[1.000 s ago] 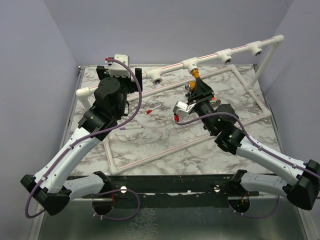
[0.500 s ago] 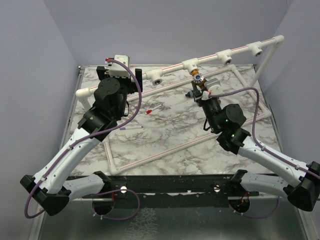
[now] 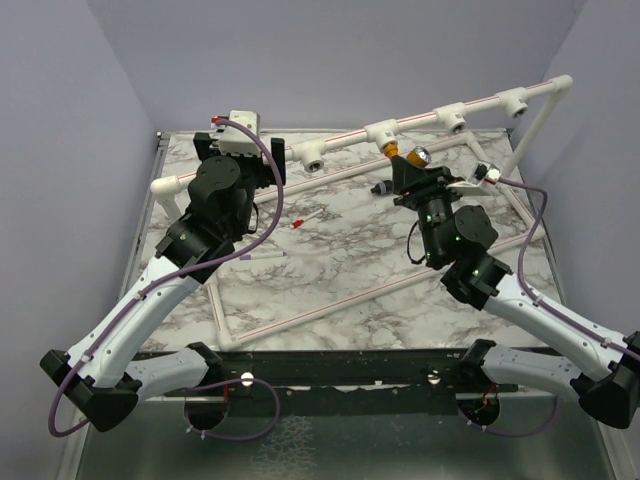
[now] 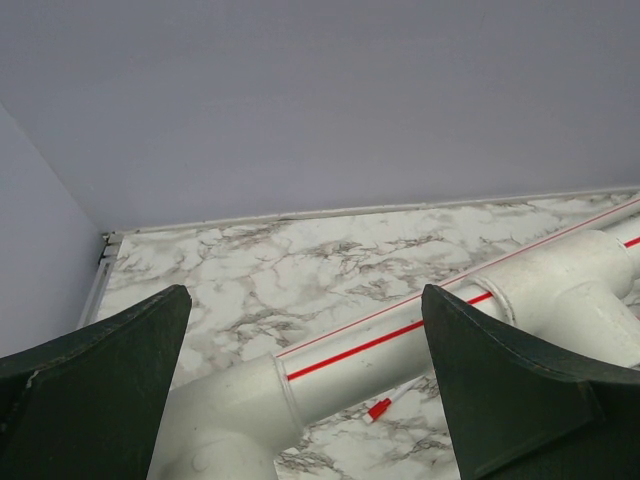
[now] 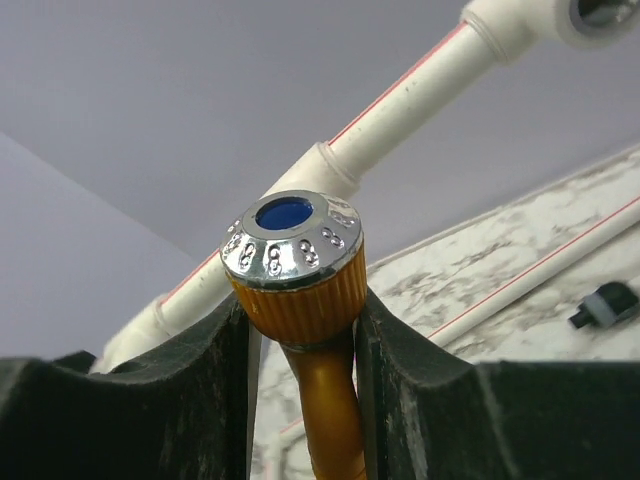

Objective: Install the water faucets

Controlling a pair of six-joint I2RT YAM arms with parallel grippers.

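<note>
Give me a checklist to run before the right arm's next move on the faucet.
1. Right end effector grip on orange faucet: ok, fingers shut on its ribbed collar.
2. Faucet seated in tee socket: cannot tell; the stem reaches the socket, but the joint is hidden.
3. Left end effector bracing white pipe: not ok; open, the pipe running crosswise past both fingertips, not clamping.
4. Neighbouring tee socket free: ok, empty.
5. Red-tipped stick clear of both arms: ok, lying apart on the marble.
</note>
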